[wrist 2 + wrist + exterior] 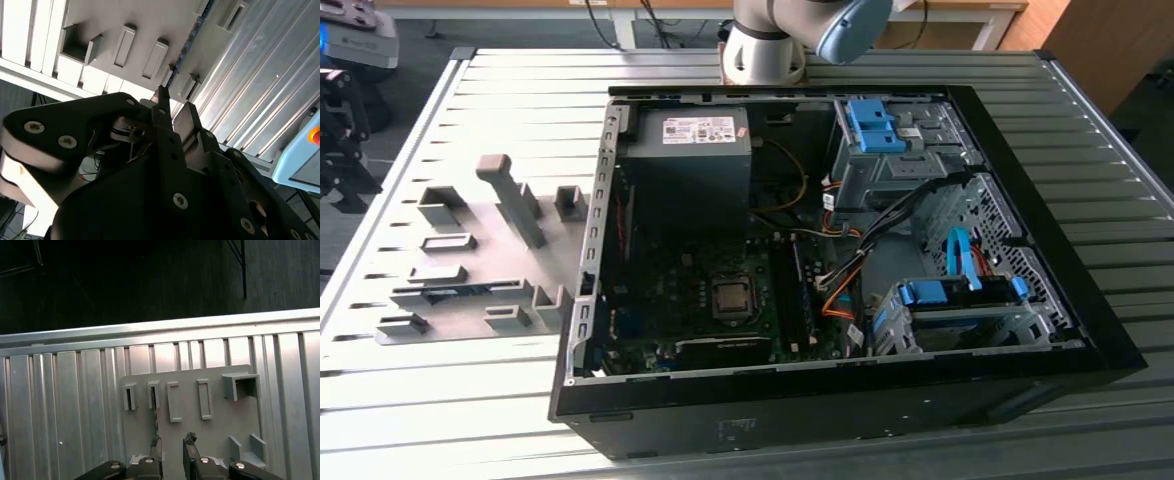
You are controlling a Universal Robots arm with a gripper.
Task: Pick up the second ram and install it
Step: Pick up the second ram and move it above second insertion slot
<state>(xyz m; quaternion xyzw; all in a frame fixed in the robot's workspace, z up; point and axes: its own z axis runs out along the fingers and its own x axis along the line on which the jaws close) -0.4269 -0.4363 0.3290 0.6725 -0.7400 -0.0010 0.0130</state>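
In the first wrist view the gripper (172,442) pointed down at a grey holder plate (210,427) on the ribbed metal table (65,405). Its two dark fingers (191,447) stood apart, with only bare plate in the gap. The second ram (156,422) showed as a thin dark line on edge in the plate. It ran from just ahead of one fingertip away to the short slots beyond, in line with that finger and not between the pair.

The second wrist view looked along the gripper (174,106) from behind. It showed the black finger links and screws, and the ram (187,42) as a narrow blue edge running away from the fingertips. Well off to one side of the fingers was a pale box with a red button (314,134).

The exterior view took in what the wrist cameras did not. An open black computer case (854,405) lay beside the plate (494,250), and a blue-green sliver of the ram (454,292) sat in a long holder. The arm (767,45) rose behind the case. A pale label (698,130) sat on the power supply (687,175), but its print could not be made out.
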